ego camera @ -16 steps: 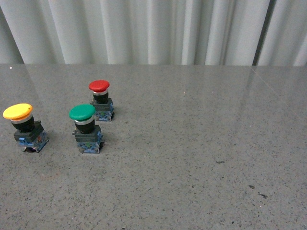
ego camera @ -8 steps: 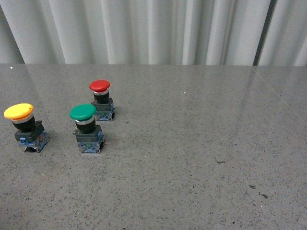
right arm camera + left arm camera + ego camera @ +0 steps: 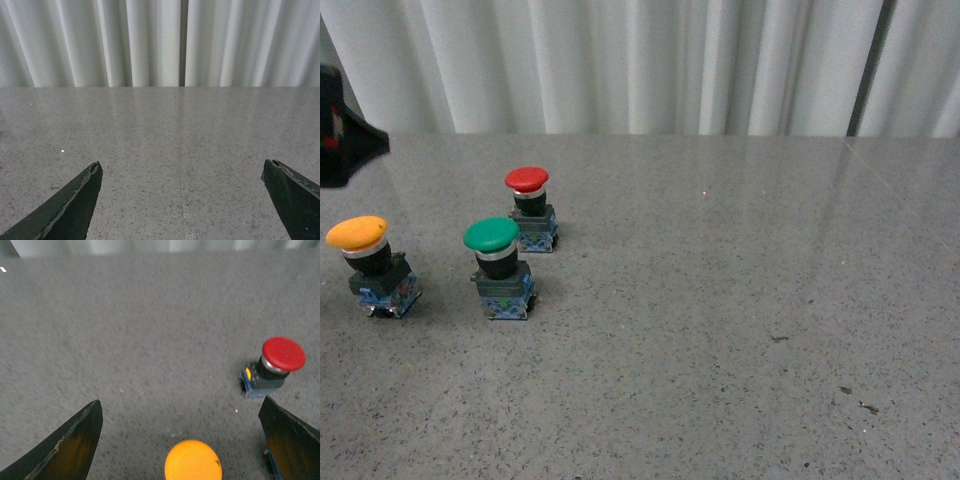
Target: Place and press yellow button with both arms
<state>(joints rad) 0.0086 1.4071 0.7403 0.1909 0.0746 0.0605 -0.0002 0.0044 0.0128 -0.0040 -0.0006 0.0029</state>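
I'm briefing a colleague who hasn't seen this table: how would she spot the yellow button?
On the grey table, three push-buttons stand at the left. The yellow button is the leftmost, beside the green button, with the red button farther back; only its cap is yellow.

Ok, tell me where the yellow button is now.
In the front view the yellow button stands at the far left of the table, beside the green button. In the left wrist view its cap shows between the spread fingers of the left gripper.

table (image 3: 720,330): speckled grey stone look, polished | yellow button (image 3: 375,265) cap: smooth plastic | curtain (image 3: 620,60): white pleated cloth
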